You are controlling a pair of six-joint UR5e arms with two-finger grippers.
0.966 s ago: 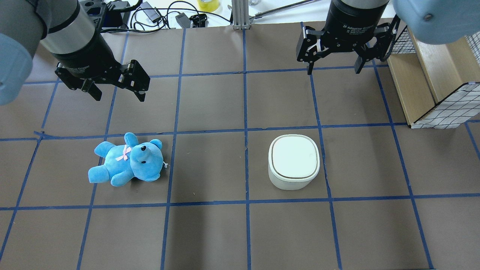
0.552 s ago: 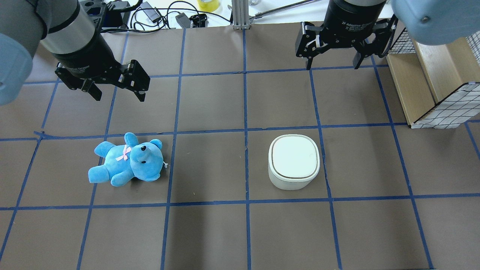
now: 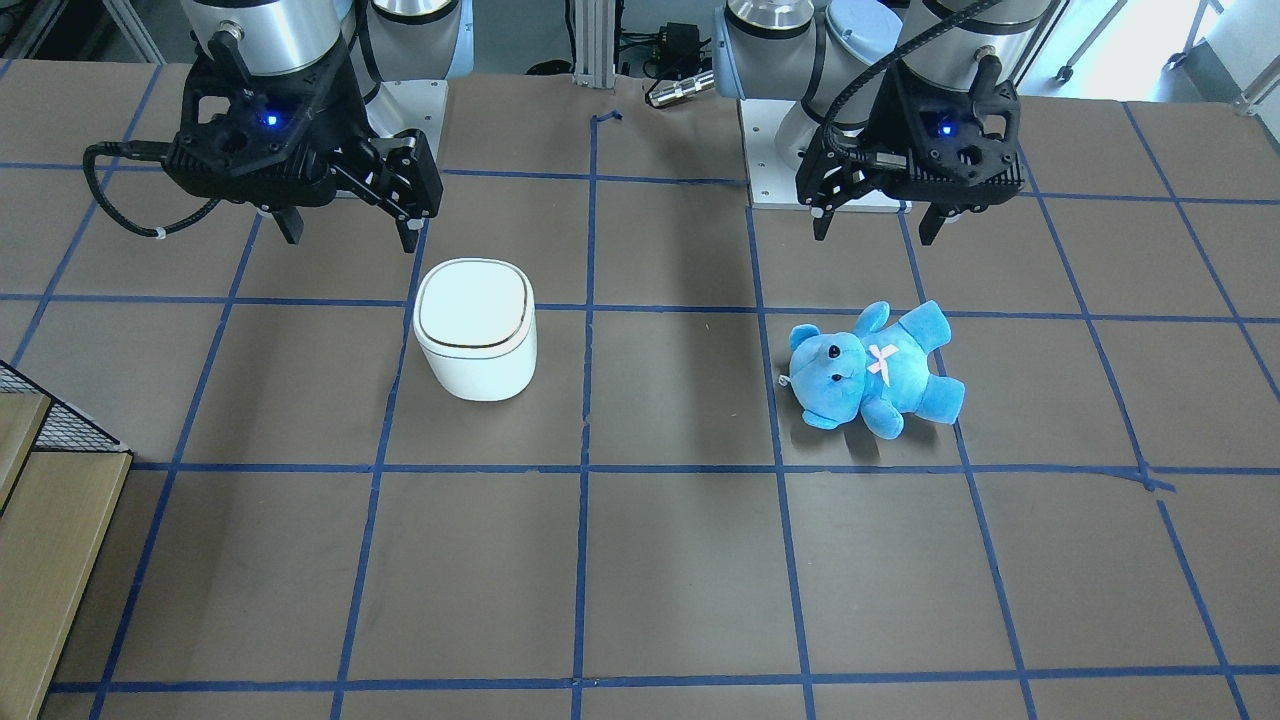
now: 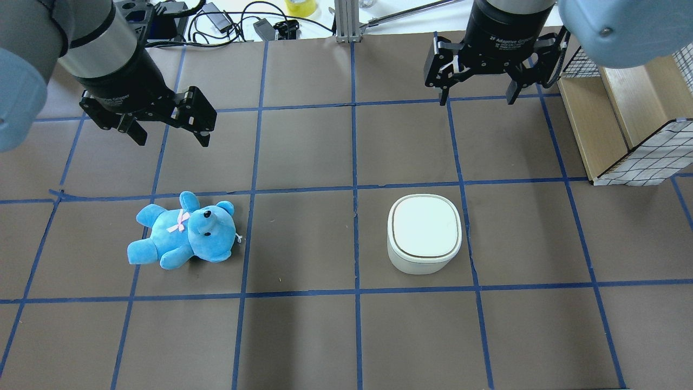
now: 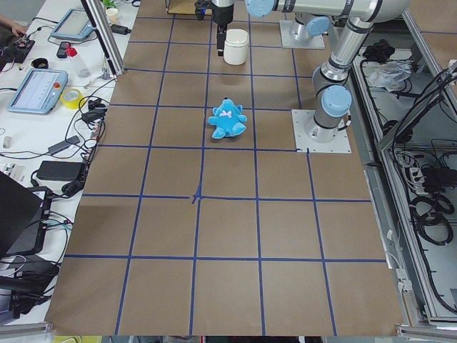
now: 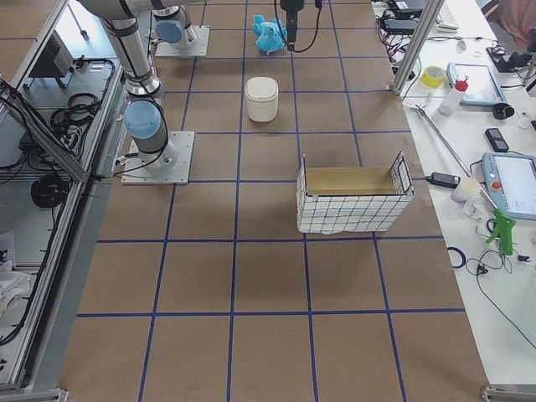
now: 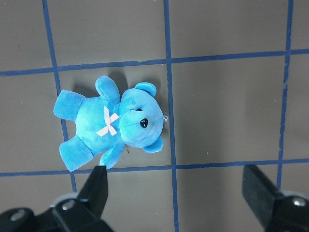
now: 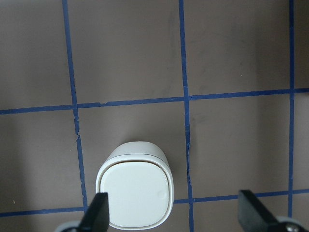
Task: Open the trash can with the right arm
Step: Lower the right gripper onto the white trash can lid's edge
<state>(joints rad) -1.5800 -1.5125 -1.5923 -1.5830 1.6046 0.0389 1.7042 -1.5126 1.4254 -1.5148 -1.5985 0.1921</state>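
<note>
Surface: the table [image 4: 303,162] is covered in brown paper divided into squares by blue tape [image 4: 354,151]. The paper is creased in places, and the tape is nicked left of the trash can.

Left gripper [image 4: 174,142]: raised over the table, well left of the trash can. Its pincer stands apart and holds nothing.

Blue teddy bear [image 4: 184,232]: lies on its back, well left of the trash can, with a pink bow on its chest.

Trash can [image 4: 424,233]: white, upright on the paper inside one taped square. Its right side is close to a tape line. The lid [image 4: 425,223] lies flat and closed.

Right gripper [image 4: 477,102]: hangs above the table near the trash can, not touching it. Its fingers are spread wide and hold nothing. In the wrist view the can sits low between the two fingertips [image 8: 99,212].

Wire-mesh basket [image 6: 352,213]: lined with wood, open-topped, on the table right of the trash can, well apart from it.

Room: beyond the trash can, off the paper, a white bench carries cables, a yellow tape roll [image 4: 301,6] and handheld screens [image 5: 43,89]. An aluminium post [image 4: 346,21] stands at that edge.
</note>
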